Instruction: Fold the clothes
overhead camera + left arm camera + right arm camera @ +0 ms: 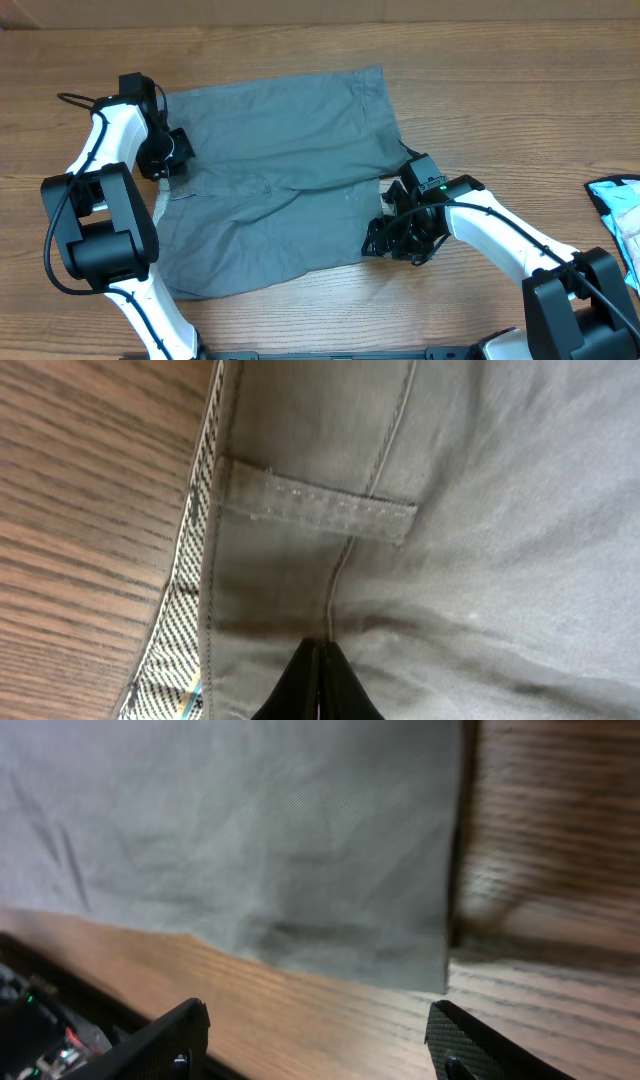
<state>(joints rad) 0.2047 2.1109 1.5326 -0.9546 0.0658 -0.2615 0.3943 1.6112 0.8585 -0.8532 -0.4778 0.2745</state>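
Note:
The grey shorts point(270, 170) lie spread flat on the wooden table, waistband to the left and legs to the right. My left gripper point(172, 158) sits at the waistband edge. In the left wrist view its tips point(320, 648) are shut together and pinch puckered fabric just below a belt loop point(315, 505). My right gripper point(395, 238) is at the hem of the nearer leg. In the right wrist view it point(320, 1025) stands open over bare wood, just short of the hem corner point(440, 982), with nothing between its fingers.
A pale blue item point(615, 215) lies at the table's right edge. The waistband's checkered inner lining point(170, 630) shows beside bare wood point(90, 510). The right arm's white link point(510, 240) crosses the front right of the table.

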